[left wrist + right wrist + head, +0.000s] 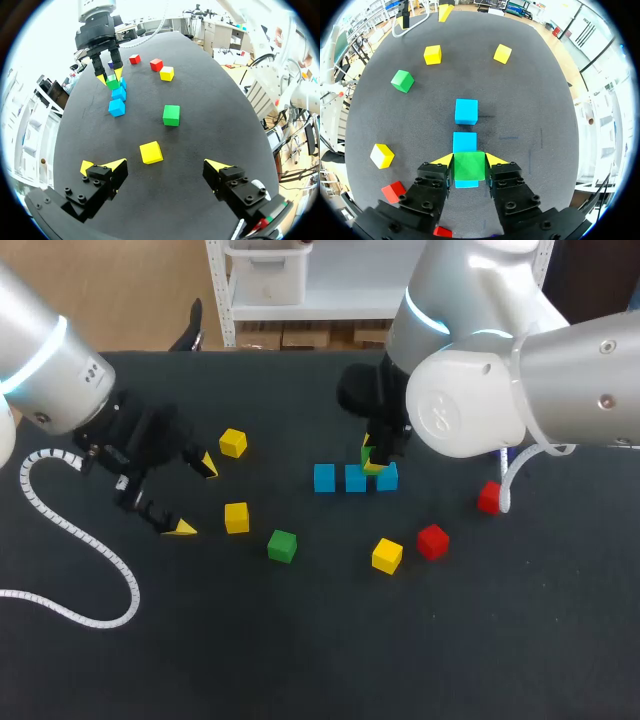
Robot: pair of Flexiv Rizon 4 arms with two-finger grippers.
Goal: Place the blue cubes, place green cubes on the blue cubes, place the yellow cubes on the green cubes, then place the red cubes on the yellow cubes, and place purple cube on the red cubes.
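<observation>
The black bench [300,640] carries everything. The right claw [469,160] is clamped on a green cube [469,169], held over three blue cubes [466,111] lined up mid-bench. The left claw [160,166] hangs wide apart near the left edge. Three yellow cubes [237,517], two red cubes [432,540] and a spare green cube [282,545] lie scattered around.

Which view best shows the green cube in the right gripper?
Right wrist view: green cube sits large in the right gripper. Head view shows only a sliver behind the right arm; left wrist view shows it small, distant.
</observation>
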